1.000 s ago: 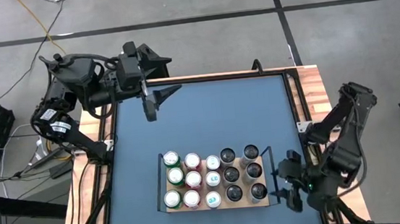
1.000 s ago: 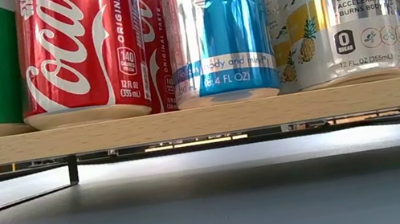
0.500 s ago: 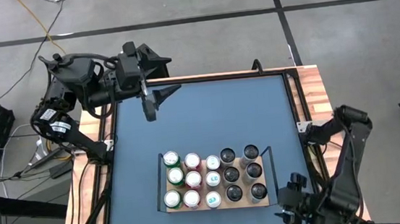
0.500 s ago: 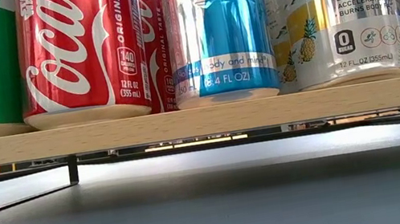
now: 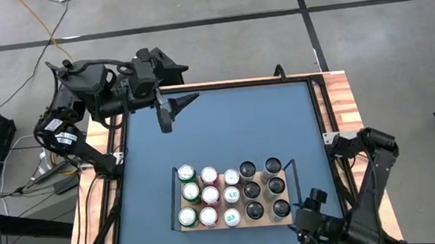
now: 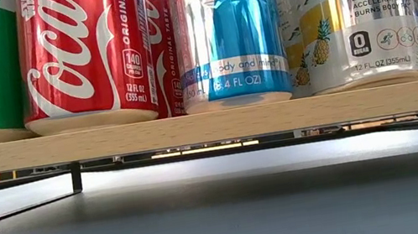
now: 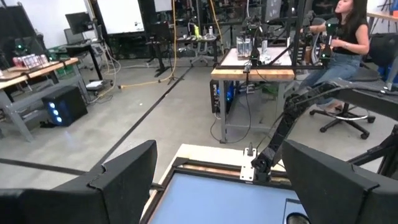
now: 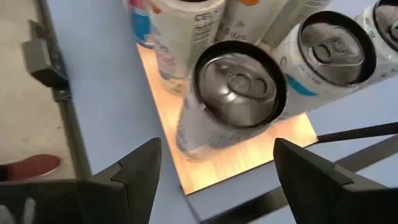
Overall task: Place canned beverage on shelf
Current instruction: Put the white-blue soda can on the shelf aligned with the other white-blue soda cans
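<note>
Hovering my right gripper [image 8: 214,180], fingers apart and empty, over the corner can [image 8: 233,93] on the shelf [image 5: 285,217] by the tabletop's near edge, I risk toppling it.

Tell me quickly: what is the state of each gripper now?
Left gripper: open, holding nothing, above the table's far left corner.
Right gripper: open, holding nothing, near the shelf's corner beside a can.

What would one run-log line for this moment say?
cans: on shelf | right gripper: open, beside shelf | left gripper: open, far edge
</note>
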